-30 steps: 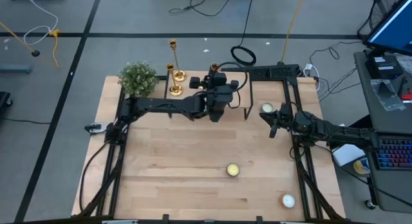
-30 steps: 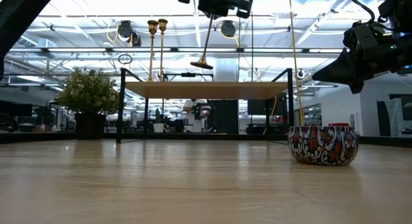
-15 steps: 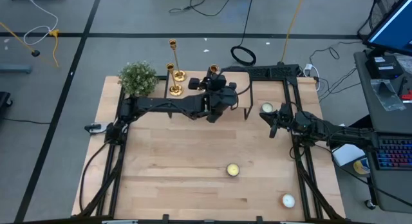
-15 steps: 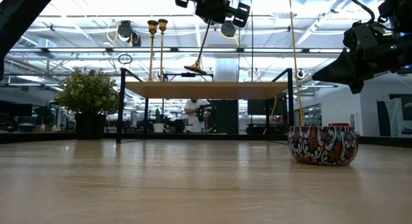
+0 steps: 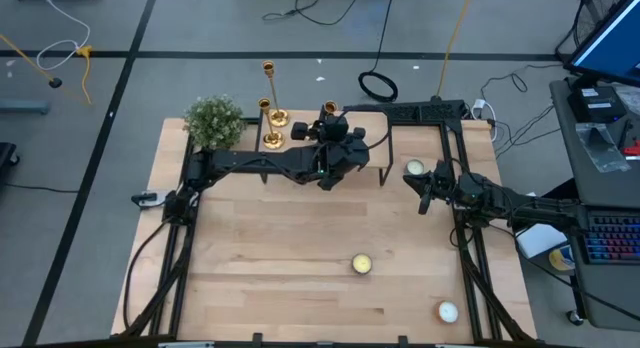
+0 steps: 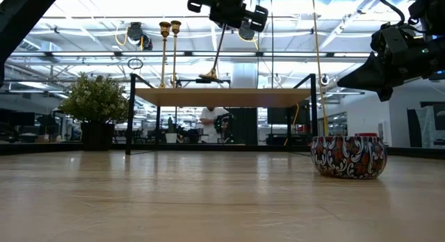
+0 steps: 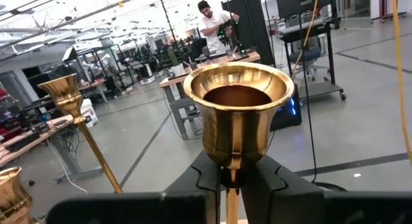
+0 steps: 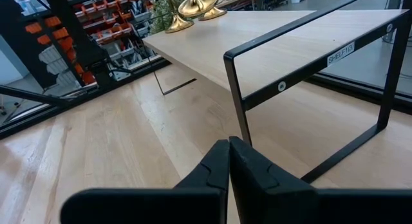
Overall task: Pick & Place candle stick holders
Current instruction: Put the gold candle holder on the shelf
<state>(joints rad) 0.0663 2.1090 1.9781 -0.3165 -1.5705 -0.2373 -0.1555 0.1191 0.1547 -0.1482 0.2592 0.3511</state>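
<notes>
Left hand, upper centre of my high view, grips the third candlestick by its stem, tilted, base over the shelf. Right hand, fingers pressed together, idles at right. Two candlesticks stand on the shelf, beside the plant on the desk.

an open robotics lab: workbenches, parts bins, a monitor, cables on the floor.
</notes>
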